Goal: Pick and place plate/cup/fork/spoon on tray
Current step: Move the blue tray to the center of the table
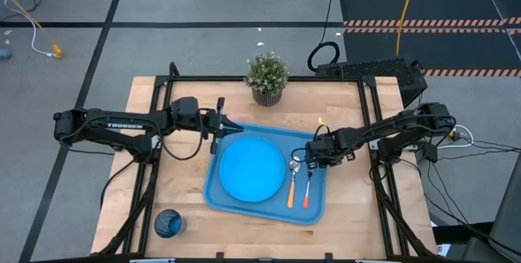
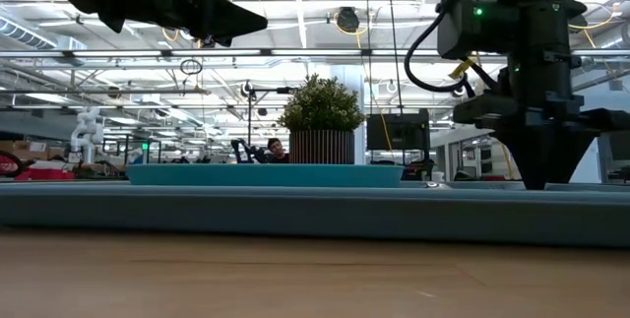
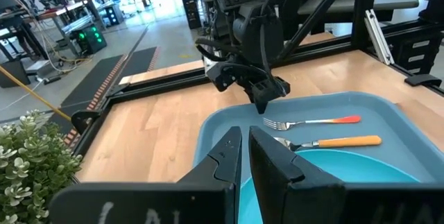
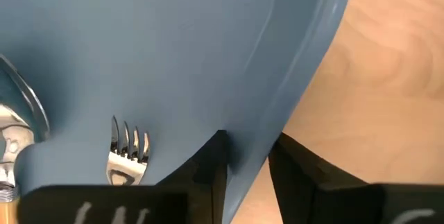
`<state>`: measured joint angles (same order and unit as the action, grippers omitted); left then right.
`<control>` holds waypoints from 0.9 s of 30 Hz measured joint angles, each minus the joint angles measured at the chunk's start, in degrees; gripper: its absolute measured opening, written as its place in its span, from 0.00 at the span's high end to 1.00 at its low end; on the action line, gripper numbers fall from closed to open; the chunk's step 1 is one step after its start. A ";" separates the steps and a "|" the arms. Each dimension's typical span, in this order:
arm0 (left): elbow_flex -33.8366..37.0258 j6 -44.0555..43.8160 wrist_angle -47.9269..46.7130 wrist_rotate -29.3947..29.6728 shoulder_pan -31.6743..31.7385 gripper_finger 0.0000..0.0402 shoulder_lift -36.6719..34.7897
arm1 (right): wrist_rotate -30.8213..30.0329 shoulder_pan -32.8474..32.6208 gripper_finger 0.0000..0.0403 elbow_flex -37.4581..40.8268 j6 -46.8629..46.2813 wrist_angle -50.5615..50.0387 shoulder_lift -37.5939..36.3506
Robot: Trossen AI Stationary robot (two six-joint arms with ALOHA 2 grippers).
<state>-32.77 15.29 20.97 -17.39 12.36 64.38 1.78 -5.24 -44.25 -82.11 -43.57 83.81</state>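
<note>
Three of the four pieces lie on the tray (image 1: 313,206): the plate (image 1: 252,170) sits in the middle, with the spoon (image 1: 292,183) and the fork (image 1: 308,186) side by side just to its right, handles toward the near edge of the table. The cup (image 1: 168,223) alone is left out, standing on the bare wood near the table's front left corner, well apart from the tray. The right gripper (image 1: 313,157) hangs low over the tray's far right corner, its fingers a narrow gap apart astride the rim and gripping nothing. The left gripper (image 1: 234,127) hovers at the tray's far left edge, fingers nearly together and empty. Behind the tray stands a small potted plant (image 1: 267,76). By the look of it the cup is the last step, and it falls to the left arm: swing back toward the front corner, spread the fingers around the cup and carry it to a free spot on the tray
</note>
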 joint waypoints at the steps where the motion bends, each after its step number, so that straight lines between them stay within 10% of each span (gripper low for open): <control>1: 0.00 0.02 -0.13 0.01 0.00 0.92 0.00 | -0.06 0.11 0.80 0.00 0.58 0.02 0.02; 27: 0.01 0.31 -0.42 0.03 0.00 0.92 0.00 | -1.73 5.78 0.81 0.00 8.82 -1.62 0.04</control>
<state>-32.76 15.59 20.56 -17.36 12.36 64.38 0.05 0.53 -44.25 -73.29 -45.20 83.85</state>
